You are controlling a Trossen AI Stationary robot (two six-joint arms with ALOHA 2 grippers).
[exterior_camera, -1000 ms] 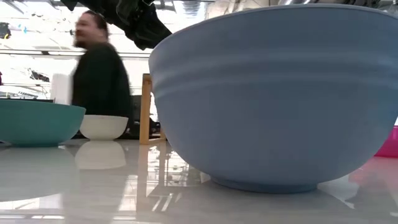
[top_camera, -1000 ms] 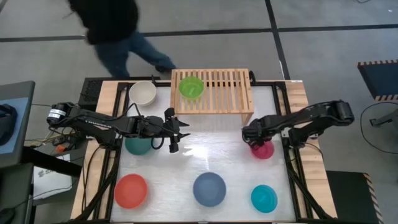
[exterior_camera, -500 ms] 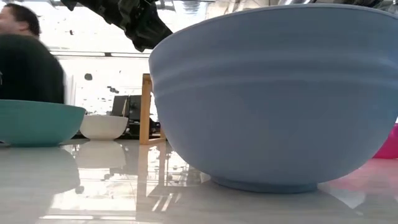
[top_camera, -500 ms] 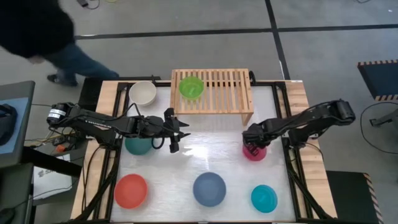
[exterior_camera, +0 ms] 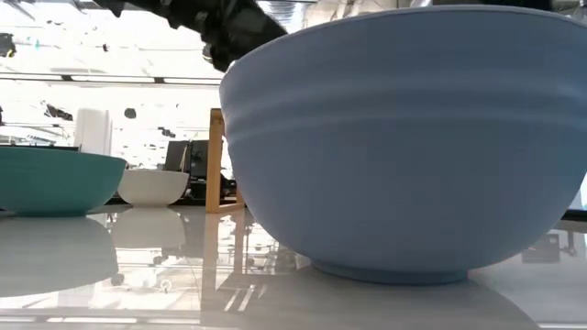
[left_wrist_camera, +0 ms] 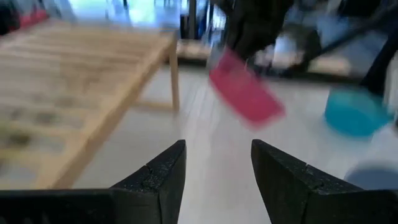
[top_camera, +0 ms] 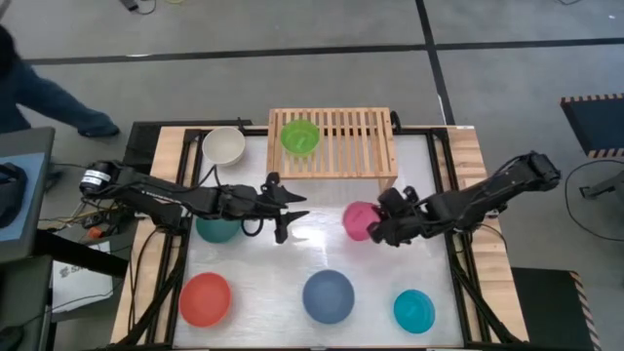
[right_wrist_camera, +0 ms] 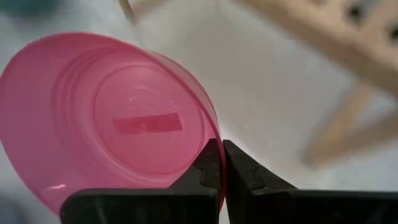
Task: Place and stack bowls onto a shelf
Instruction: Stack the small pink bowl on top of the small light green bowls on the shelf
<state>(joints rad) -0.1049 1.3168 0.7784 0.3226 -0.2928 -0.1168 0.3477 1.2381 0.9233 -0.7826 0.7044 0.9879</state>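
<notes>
Right gripper (top_camera: 378,228) pinches magenta bowl (top_camera: 358,220) by rim, bowl tilted, lifted just below shelf (top_camera: 333,143) — thin edge grip may slip. Left gripper (top_camera: 292,216) open, idle nearby.

Probably robotics lab: bare concrete floor (top_camera: 322,68) (taped lines), framed test table (top_camera: 292,253), loose cables (top_camera: 73,224).

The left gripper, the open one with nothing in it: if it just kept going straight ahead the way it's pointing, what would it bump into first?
Probably the magenta bowl, held tilted off the table by the right gripper. The left gripper points across the table toward it, though depth is unclear.
</notes>
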